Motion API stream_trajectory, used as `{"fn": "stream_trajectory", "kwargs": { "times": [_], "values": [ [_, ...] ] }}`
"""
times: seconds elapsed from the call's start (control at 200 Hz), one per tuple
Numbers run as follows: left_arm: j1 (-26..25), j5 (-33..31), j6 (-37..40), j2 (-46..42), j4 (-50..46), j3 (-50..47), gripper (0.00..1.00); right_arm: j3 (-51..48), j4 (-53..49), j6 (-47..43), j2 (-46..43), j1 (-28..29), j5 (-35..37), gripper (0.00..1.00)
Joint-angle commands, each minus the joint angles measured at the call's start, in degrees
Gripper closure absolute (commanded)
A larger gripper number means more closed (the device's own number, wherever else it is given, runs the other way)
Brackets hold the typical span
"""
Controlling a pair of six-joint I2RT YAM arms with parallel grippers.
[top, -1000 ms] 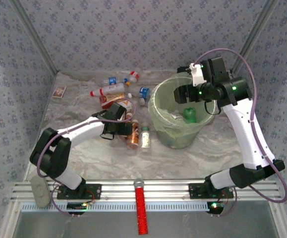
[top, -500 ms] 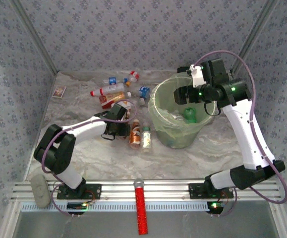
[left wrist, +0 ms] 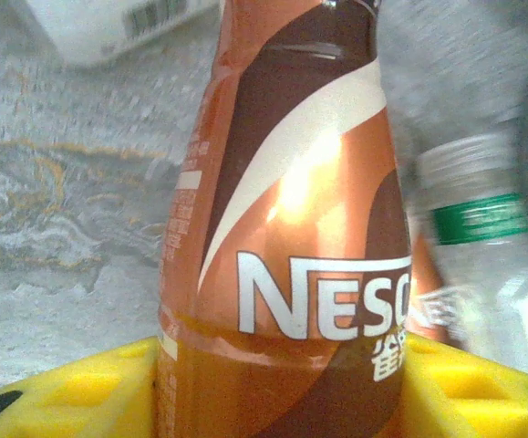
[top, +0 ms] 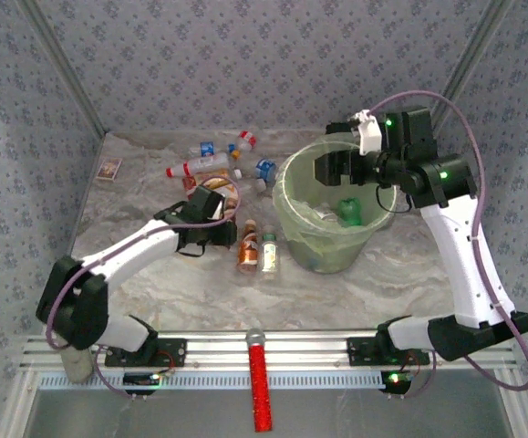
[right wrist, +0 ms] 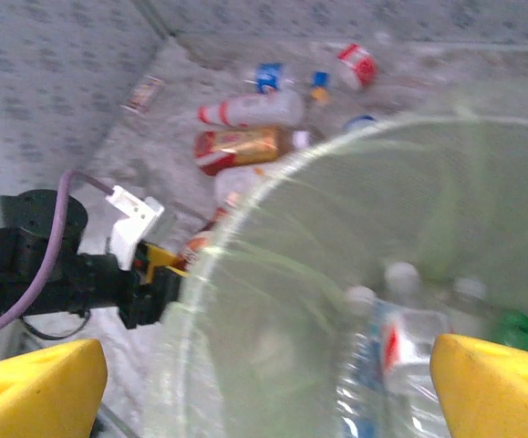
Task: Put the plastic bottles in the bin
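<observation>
Left pincer (left wrist: 282,392) clamps a copper-orange bottle (left wrist: 291,182), its cap cut off. Right pincer (right wrist: 264,379) gapes empty above the blurred bin (right wrist: 273,274).

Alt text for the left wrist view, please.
A copper-orange bottle fills the frame, clamped between the left gripper's yellow pads at the bottom edge. A clear bottle with a green band is blurred at right, with the marbled table behind.

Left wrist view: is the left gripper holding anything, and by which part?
The left gripper clamps the orange bottle by its lower body, one yellow finger pressed against each side, just below the white lettering.
</observation>
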Motion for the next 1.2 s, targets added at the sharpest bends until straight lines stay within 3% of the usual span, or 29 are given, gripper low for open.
{"fn": "stream_trajectory", "kwargs": {
  "times": [0.0,0.12,0.3,0.48,0.645,0.855,1.194],
  "values": [
    [0.22,4.09,0.75,-5.80,0.41,1.42,0.54,-0.25,6.51,3.49,1.32,1.94,-8.87,0.06],
    [0.20,7.84,0.58,-12.14,6.40,-0.70,0.59,4.28,5.52,3.12,5.52,6.43,-6.32,0.07],
    [0.06,14.28,0.50,-19.45,17.14,-4.59,0.60,10.04,6.14,6.08,13.55,10.74,-8.57,0.08],
    [-0.05,16.39,-0.90,-23.31,26.32,-7.31,0.60,15.71,5.62,7.25,21.23,14.34,-10.01,0.10],
    [-0.02,17.03,-1.03,-23.39,28.57,-6.99,0.61,18.44,5.57,7.97,26.24,16.18,-10.73,0.12],
    [0.01,17.24,-0.92,-22.69,28.79,-6.24,0.61,18.82,5.83,8.16,29.34,17.46,-11.11,0.22],
    [-0.27,17.68,-1.45,-22.94,28.94,-6.69,0.61,14.54,11.14,8.55,28.16,17.40,-8.41,0.50]
  ]
}}
